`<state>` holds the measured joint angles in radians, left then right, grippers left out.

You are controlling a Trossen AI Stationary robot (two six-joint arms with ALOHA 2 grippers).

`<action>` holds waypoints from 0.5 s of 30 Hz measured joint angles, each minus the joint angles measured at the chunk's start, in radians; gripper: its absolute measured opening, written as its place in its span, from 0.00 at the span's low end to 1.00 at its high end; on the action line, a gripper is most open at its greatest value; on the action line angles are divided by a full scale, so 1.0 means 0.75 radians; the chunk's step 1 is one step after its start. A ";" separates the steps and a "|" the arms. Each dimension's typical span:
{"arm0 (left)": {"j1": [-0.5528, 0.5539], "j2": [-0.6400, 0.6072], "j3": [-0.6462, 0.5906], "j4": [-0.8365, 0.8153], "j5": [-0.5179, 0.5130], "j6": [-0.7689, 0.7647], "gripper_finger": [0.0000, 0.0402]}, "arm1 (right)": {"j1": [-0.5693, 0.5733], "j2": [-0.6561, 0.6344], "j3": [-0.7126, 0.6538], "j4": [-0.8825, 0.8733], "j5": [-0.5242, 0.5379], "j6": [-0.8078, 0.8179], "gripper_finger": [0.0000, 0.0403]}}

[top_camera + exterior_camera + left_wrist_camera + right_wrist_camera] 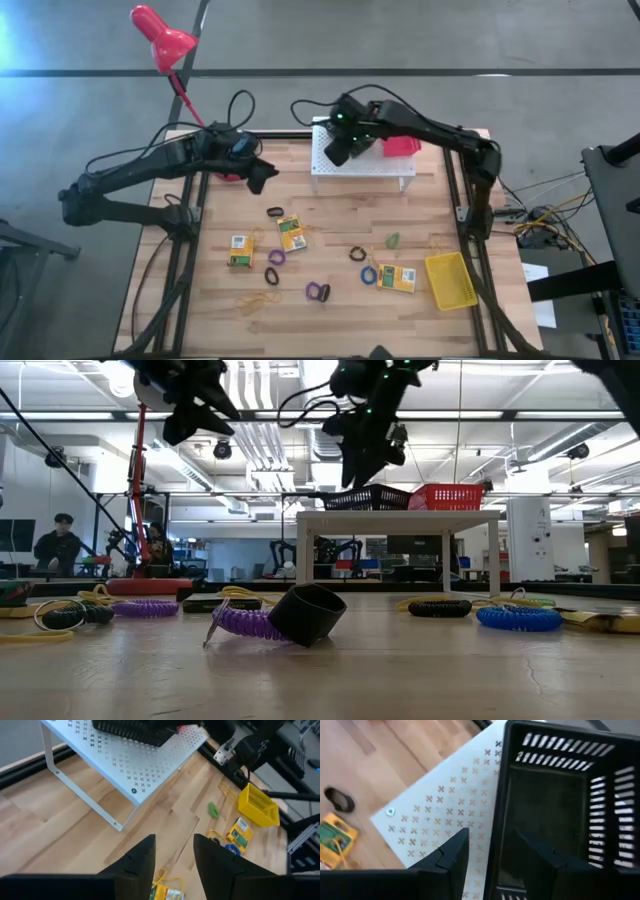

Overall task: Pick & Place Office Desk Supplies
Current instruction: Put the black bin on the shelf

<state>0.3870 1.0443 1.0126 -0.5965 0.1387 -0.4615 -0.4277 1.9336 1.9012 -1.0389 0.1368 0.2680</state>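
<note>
A black tray [545, 805] stands on the white perforated stand [365, 168], with a red tray [402, 146] beside it. My right gripper [490, 834] is open over the black tray's end wall [501, 795], one finger above the tray's inside and one outside it; I cannot tell whether it touches. My left gripper [262, 180] is open and empty in the air over the table's far left, as the left wrist view [174, 840] also shows. A yellow tray [450, 280] lies on the table at the near right. Yellow-green boxes [292, 233] and small rings [317, 292] lie spread on the table.
A red desk lamp [160, 35] stands at the far left corner behind my left arm. Boxes [240, 250] [397, 277], purple, black and blue rings [369, 273], a green piece [393, 240] and thin yellow bands lie across the table's middle and near part. A person sits in the room behind [58, 545].
</note>
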 joint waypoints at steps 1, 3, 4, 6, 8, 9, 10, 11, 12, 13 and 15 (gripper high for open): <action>0.000 0.000 0.000 0.001 -0.001 -0.005 0.34 | -0.002 0.032 0.047 -0.046 -0.003 -0.015 0.36; 0.000 0.000 0.000 0.002 -0.013 -0.015 0.34 | -0.004 0.097 0.132 -0.132 -0.008 -0.050 0.35; 0.000 0.000 0.000 0.003 -0.016 -0.020 0.34 | -0.004 0.127 0.171 -0.165 -0.009 -0.070 0.34; 0.000 0.000 0.000 0.006 -0.019 -0.042 0.34 | -0.005 0.179 0.237 -0.220 -0.010 -0.108 0.33; 0.000 0.000 0.000 0.005 -0.021 -0.078 0.34 | -0.005 0.222 0.296 -0.257 -0.017 -0.132 0.32; 0.000 0.000 0.000 0.005 -0.021 -0.098 0.34 | -0.004 0.241 0.322 -0.275 -0.021 -0.144 0.31; 0.000 0.000 0.000 0.006 -0.022 -0.113 0.34 | -0.004 0.257 0.345 -0.285 -0.025 -0.152 0.30; 0.000 0.000 0.000 0.006 -0.023 -0.121 0.34 | -0.004 0.273 0.366 -0.289 -0.034 -0.162 0.29; 0.000 0.000 0.000 0.005 -0.025 -0.125 0.34 | -0.005 0.284 0.383 -0.291 -0.047 -0.176 0.27; 0.000 0.000 0.000 0.006 -0.025 -0.125 0.34 | -0.004 0.291 0.395 -0.293 -0.055 -0.182 0.25; 0.000 0.000 0.000 0.006 -0.025 -0.125 0.34 | -0.003 0.298 0.416 -0.295 -0.058 -0.188 0.20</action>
<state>0.3870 1.0443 1.0126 -0.5921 0.1198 -0.5556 -0.4301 2.1574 2.2132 -1.2601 0.0934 0.1268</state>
